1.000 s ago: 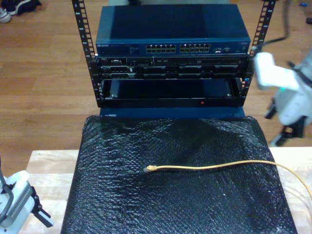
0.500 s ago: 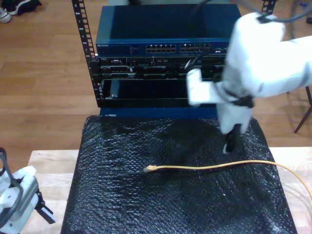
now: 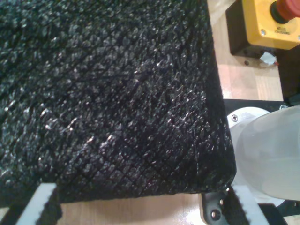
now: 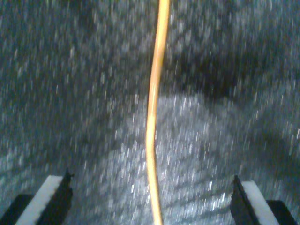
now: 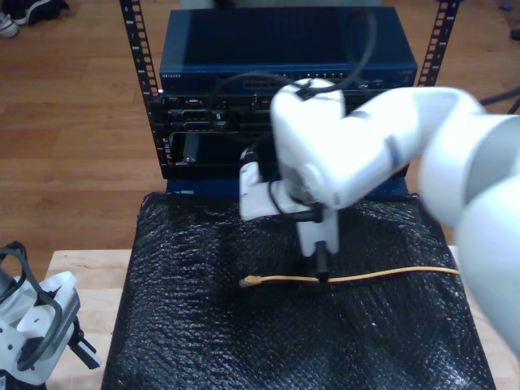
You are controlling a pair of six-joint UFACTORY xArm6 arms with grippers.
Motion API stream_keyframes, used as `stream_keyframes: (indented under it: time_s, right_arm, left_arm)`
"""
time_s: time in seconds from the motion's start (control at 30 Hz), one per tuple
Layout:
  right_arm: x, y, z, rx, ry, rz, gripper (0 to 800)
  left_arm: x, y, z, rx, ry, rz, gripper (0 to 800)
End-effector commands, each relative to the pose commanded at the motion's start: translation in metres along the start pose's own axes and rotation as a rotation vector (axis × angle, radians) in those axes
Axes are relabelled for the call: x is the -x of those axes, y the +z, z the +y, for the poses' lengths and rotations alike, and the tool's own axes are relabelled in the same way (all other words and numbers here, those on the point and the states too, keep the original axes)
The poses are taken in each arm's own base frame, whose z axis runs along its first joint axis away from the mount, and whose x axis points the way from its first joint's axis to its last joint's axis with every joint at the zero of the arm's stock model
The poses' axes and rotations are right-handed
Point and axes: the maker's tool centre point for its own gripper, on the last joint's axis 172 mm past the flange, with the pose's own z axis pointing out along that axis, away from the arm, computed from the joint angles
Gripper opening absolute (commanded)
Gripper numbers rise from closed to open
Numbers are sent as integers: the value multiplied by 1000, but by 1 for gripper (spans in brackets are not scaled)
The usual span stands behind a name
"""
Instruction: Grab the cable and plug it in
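The yellow cable lies across the black mat, its clear plug pointing to the exterior view's left. My second gripper hangs just above the cable, a little way back from the plug. In the second wrist view the cable runs straight between the open fingers, and nothing is clamped. My first gripper sits low at the exterior view's bottom left, beside the mat's corner, open with nothing between its fingers.
A rack holding a blue network switch stands behind the mat; the white arm covers most of its ports. A yellow emergency-stop box and a white arm base sit on the wooden table beside the mat.
The second arm swung in from the exterior view's right to the middle and dropped its gripper over the cable. The first gripper shifted slightly. The cable has not moved.
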Motion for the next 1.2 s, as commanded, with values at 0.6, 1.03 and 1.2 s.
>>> stream_keyframes:
  time_s: [0.6, 1.03, 1.2]
  right_arm:
    - [-50, 17, 7, 40, 10, -70, 772]
    - [-75, 33, 11, 40, 0, -75, 681]
    - [-79, 34, 13, 46, 8, -71, 645]
  left_arm:
    - [1, 0, 0, -2, -18, 2, 800]
    - [1, 1, 0, 2, -19, 4, 800]
    - [1, 1, 0, 2, -19, 4, 800]
